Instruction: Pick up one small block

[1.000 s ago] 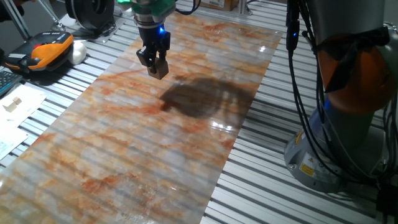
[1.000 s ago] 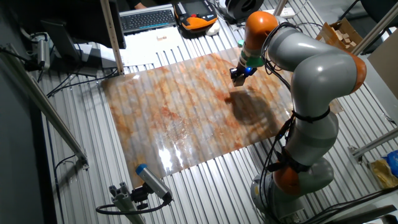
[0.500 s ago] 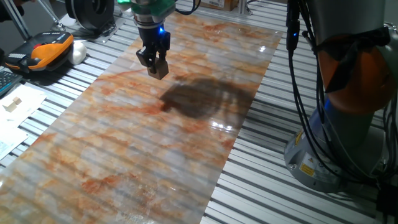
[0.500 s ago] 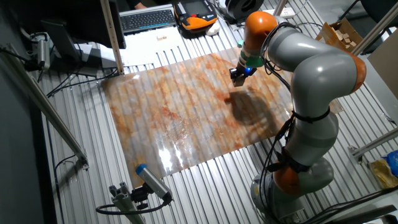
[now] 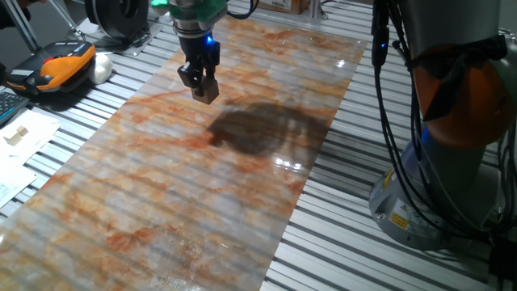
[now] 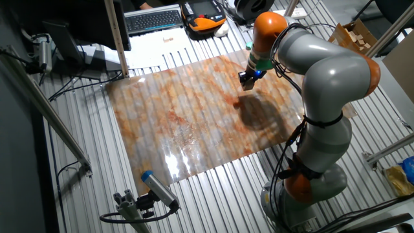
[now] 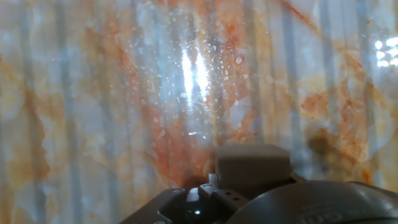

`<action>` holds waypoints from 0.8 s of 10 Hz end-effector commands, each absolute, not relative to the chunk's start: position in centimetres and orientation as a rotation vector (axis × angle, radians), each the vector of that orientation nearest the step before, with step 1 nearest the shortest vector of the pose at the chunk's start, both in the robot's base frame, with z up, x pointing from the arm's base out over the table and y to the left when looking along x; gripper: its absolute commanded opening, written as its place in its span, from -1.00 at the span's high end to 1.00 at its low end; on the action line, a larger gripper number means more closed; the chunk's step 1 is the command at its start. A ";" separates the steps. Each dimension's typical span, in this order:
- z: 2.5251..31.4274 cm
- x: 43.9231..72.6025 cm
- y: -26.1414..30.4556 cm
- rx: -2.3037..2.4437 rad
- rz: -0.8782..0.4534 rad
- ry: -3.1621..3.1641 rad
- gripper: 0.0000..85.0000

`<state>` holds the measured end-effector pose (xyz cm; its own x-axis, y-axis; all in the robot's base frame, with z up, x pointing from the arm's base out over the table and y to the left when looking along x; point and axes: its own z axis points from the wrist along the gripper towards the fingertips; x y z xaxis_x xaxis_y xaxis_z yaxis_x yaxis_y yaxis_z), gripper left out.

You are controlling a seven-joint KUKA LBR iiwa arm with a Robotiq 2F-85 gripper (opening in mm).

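Note:
My gripper [image 5: 202, 87] hangs over the far left part of the marbled orange-and-grey mat [image 5: 186, 178], well above its surface. It is shut on the small block [image 5: 209, 92], a light-tan cube that shows at the fingertips. In the hand view the small block [image 7: 252, 167] sits at the lower middle, just ahead of the hand, with the mat [image 7: 124, 93] well below it. In the other fixed view the gripper [image 6: 248, 79] is near the mat's far right edge, and the block is too small to make out there.
An orange-and-black device [image 5: 60, 69] and a white object [image 5: 101, 68] lie left of the mat. Papers with pale cream pieces [image 5: 18, 133] lie at the left edge. A keyboard [image 6: 154, 19] and a cardboard box [image 6: 354, 35] stand beyond. The arm's base [image 5: 436, 178] is at the right.
The gripper has not moved, still shut on the block. Nothing has moved.

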<state>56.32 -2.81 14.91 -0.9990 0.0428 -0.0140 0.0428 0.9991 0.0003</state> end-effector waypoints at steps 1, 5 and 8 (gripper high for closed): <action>14.9 56.3 -2.8 0.052 0.000 3.127 1.00; 14.8 56.2 -2.6 0.045 -0.010 3.127 1.00; 14.8 56.2 -2.5 0.045 -0.010 3.127 1.00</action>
<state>56.17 -2.53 14.76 -0.9995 0.0285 -0.0143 0.0286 0.9996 -0.0061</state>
